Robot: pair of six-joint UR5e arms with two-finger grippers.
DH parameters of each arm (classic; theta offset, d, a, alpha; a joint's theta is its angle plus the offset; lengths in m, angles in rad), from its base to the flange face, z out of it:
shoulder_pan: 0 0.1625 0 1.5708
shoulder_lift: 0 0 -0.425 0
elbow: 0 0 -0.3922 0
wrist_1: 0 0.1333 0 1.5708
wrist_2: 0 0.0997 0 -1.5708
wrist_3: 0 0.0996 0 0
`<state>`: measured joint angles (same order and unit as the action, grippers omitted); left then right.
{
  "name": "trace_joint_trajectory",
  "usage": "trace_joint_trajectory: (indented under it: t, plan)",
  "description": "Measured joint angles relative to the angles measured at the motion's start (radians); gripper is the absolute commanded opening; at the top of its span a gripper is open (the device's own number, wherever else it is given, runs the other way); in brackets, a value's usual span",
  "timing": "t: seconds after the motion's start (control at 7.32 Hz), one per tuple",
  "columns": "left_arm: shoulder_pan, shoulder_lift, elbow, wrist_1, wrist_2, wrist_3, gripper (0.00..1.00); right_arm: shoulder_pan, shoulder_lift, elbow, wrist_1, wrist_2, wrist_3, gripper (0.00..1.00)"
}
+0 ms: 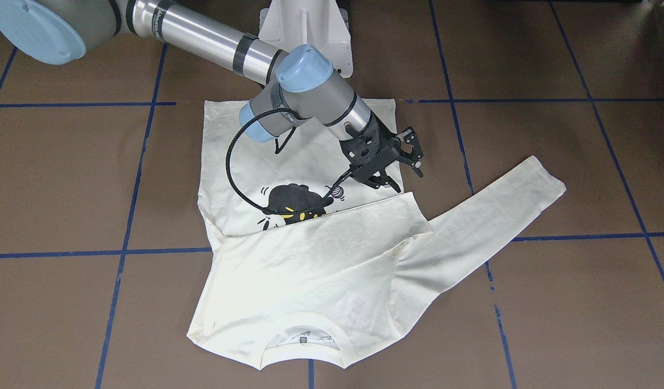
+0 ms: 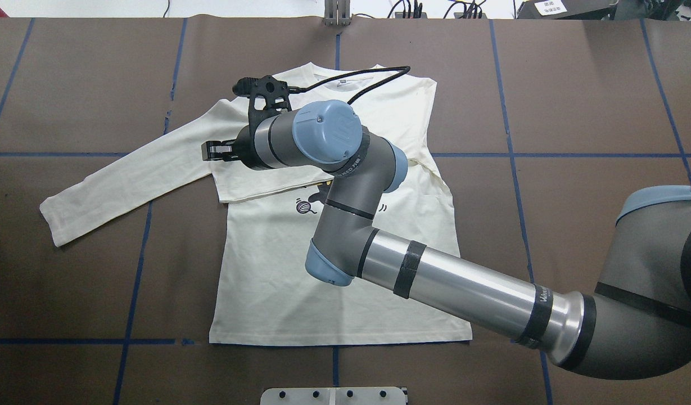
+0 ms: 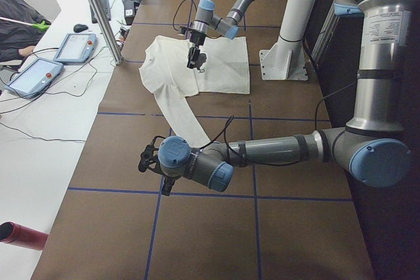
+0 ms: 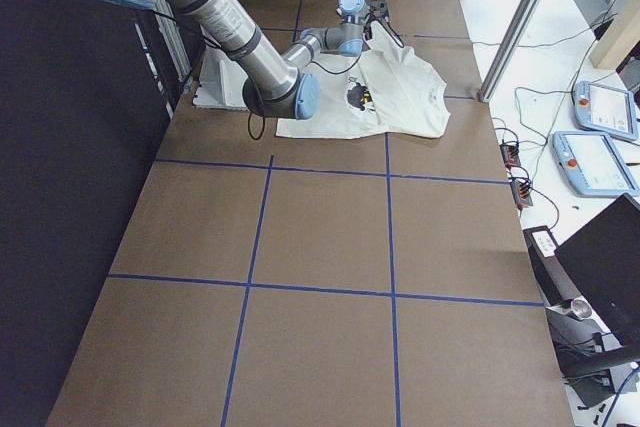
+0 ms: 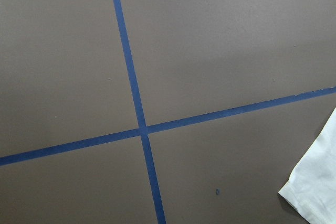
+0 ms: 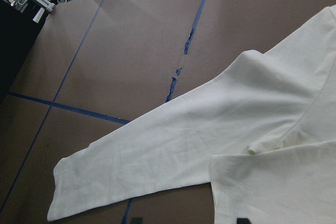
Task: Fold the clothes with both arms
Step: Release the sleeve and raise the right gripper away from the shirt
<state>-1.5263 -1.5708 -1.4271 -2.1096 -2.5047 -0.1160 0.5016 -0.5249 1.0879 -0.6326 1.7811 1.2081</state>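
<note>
One right arm (image 2: 463,287) bent over T-shirt (image 2: 266,281), right fingers (image 1: 391,182) spread, left fingers (image 3: 144,160) well above table, open

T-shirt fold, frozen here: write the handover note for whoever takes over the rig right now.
Right gripper: open, empty, above the T-shirt by its cat print.
Left gripper: over bare table near the outstretched sleeve; open.
Done: the other sleeve lies folded across the chest, half hiding the print.
Left: fold in the outstretched sleeve, then the body.
</note>
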Motion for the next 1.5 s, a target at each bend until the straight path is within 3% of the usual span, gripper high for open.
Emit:
trace_joint_trajectory:
  t: [0.27, 0.55, 0.82, 0.96, 1.23, 1.5]
  plan:
    - [0.01, -0.019, -0.011, -0.036, 0.018, -0.101, 1.0, 0.014, 0.022, 0.045, -0.176, 0.014, 0.008, 1.0]
    - [0.11, -0.023, -0.039, -0.15, 0.148, -0.375, 1.0, 0.108, 0.012, 0.145, -0.487, 0.143, -0.017, 1.0]
    - [0.269, 0.039, -0.168, -0.204, 0.293, -0.692, 1.0, 0.25, -0.066, 0.274, -0.796, 0.262, -0.108, 1.0]
    - [0.354, 0.101, -0.27, -0.209, 0.364, -0.833, 1.0, 0.327, -0.146, 0.34, -0.895, 0.313, -0.202, 1.0]
    - [0.554, 0.169, -0.376, -0.207, 0.528, -1.086, 1.0, 0.477, -0.328, 0.418, -0.984, 0.384, -0.49, 1.0]
    - [0.718, 0.179, -0.36, -0.203, 0.67, -1.247, 1.0, 0.556, -0.433, 0.429, -0.992, 0.43, -0.662, 1.0]
